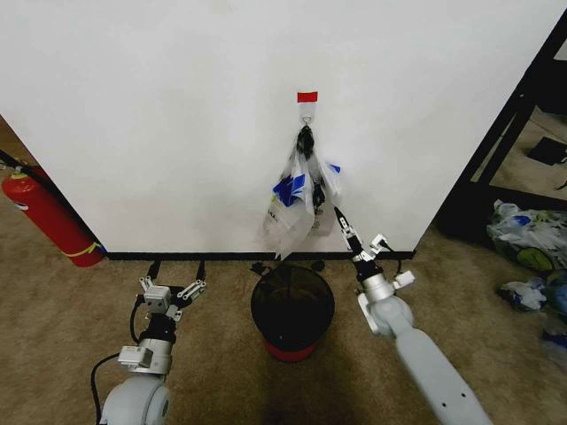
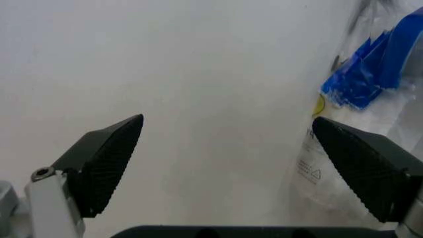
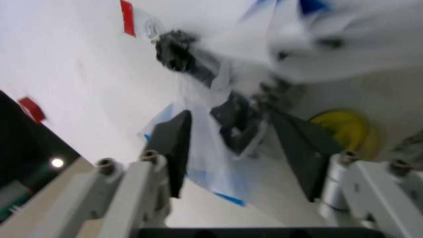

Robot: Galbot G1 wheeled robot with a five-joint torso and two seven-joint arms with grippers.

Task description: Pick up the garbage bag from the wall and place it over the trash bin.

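On the white wall (image 1: 159, 106), a hook under red tape (image 1: 306, 96) carries a bunch of printed bags gathered at a black knot (image 1: 306, 140). The see-through whitish garbage bag (image 1: 288, 221) with a blue patch hangs lowest in it, just above the black mesh trash bin (image 1: 292, 305). My right gripper (image 1: 341, 220) reaches up to the bunch's right edge. In the right wrist view it (image 3: 231, 119) is open, with folds of the bag (image 3: 211, 163) and a dark bit between its fingers. My left gripper (image 1: 173, 288) is open and low, left of the bin; in its wrist view it (image 2: 227, 120) faces bare wall beside the bag (image 2: 343, 163).
A red fire extinguisher (image 1: 49, 217) leans at the wall's left end. A black shelf frame (image 1: 514, 133) stands at the right, with stuffed clear bags (image 1: 527, 235) on the carpet beside it. A black baseboard (image 1: 195, 256) runs along the wall's foot.
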